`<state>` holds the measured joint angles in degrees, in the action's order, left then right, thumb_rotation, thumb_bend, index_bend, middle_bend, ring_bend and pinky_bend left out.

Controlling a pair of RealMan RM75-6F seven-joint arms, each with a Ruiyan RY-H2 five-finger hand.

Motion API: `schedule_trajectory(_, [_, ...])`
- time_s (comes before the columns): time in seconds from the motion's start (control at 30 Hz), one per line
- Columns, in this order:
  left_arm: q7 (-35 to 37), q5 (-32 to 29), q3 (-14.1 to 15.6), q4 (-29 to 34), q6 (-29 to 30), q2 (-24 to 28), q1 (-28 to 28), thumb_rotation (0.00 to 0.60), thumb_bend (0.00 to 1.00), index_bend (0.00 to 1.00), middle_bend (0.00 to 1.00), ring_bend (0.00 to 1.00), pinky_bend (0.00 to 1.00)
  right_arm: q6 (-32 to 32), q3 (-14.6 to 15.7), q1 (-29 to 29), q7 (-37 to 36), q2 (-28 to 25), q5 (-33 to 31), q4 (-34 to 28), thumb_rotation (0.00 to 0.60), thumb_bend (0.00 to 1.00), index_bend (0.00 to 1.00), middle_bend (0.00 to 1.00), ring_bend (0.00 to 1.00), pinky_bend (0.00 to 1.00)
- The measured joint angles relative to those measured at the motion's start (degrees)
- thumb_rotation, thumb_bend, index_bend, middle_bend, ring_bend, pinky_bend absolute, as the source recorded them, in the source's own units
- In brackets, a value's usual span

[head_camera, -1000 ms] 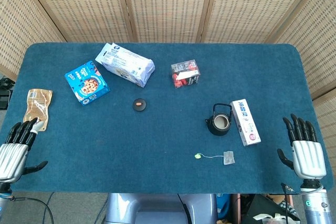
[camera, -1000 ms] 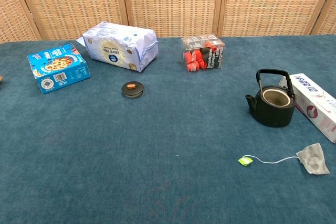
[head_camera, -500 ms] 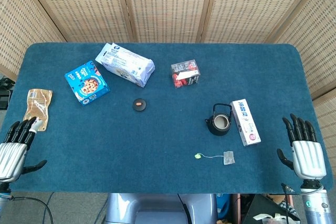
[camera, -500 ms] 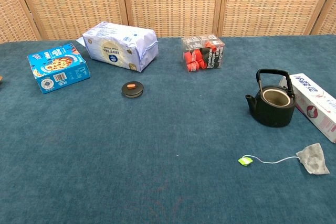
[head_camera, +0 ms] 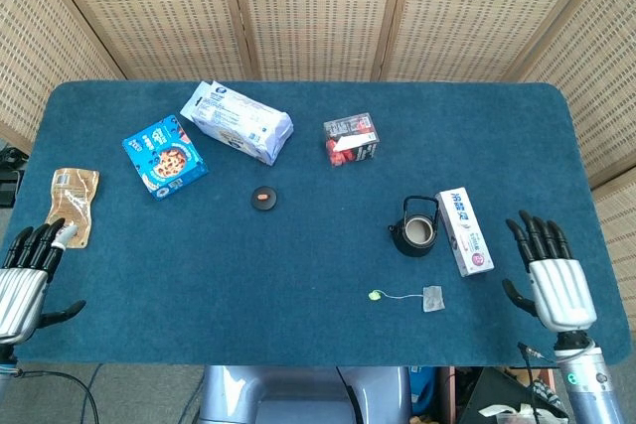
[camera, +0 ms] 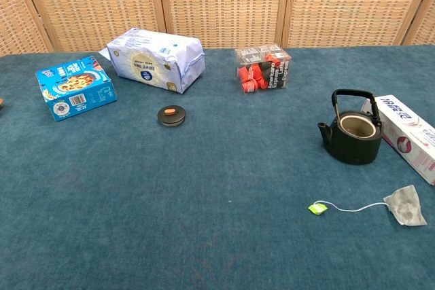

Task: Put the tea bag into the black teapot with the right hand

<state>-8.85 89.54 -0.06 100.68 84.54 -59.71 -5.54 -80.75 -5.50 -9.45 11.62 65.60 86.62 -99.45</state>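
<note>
The tea bag [head_camera: 432,298] [camera: 406,205] lies flat on the blue cloth near the front edge, its string running left to a small green tag [head_camera: 376,296] [camera: 317,208]. Just behind it stands the black teapot [head_camera: 416,230] [camera: 353,136], lid off, handle upright. My right hand [head_camera: 552,275] hovers open, fingers spread, at the table's right front corner, well right of the tea bag. My left hand [head_camera: 22,285] stays open at the left front edge. The chest view shows neither hand.
A white long box [head_camera: 464,230] [camera: 411,137] lies right beside the teapot. The teapot lid [head_camera: 263,198] [camera: 171,115] sits mid-table. Further back are a red-and-clear pack [head_camera: 351,138], a white bag [head_camera: 237,122] and a blue box [head_camera: 164,156]. A brown pouch [head_camera: 73,204] lies at the left.
My right hand has shifted left and slightly forward, toward the tea bag. My left hand has stayed at the front edge. Objects on the cloth have not moved.
</note>
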Motion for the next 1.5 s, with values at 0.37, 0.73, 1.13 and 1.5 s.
schedule_trajectory(0.37, [-0.43,-0.61,-0.82,-0.16,0.09,0.60,-0.35,0.600,0.07,0.00,0.00,0.00,0.00,11.76,-0.75,-8.38,1.19,-0.86,0.92,-3.37,0.600,0.32,0.12,0.37,0.31,0.46])
schedule_trajectory(0.73, [-1.14,-1.90,-2.82,-0.69,-1.22,1.03,-2.29,0.600,0.07,0.00,0.00,0.00,0.00,19.21,-1.88,-14.60,2.83,4.42,-1.48,-2.54,0.600,0.25,0.35,0.64,0.64,0.75])
schedule_trajectory(1.13, [-1.82,-3.09,-3.43,-0.85,-2.48,0.92,-3.32,0.600,0.07,0.00,0.00,0.00,0.00,24.94,-1.62,-19.08,6.12,9.19,-5.00,0.14,0.600,0.25,0.45,0.81,0.86,0.90])
schedule_trajectory(1.5, [-2.11,-3.36,-3.67,-0.95,-2.97,0.66,-3.98,0.600,0.07,0.00,0.00,0.00,0.00,29.65,-0.08,-22.24,13.50,11.73,-8.88,1.92,0.600,0.25,0.47,0.84,0.90,0.93])
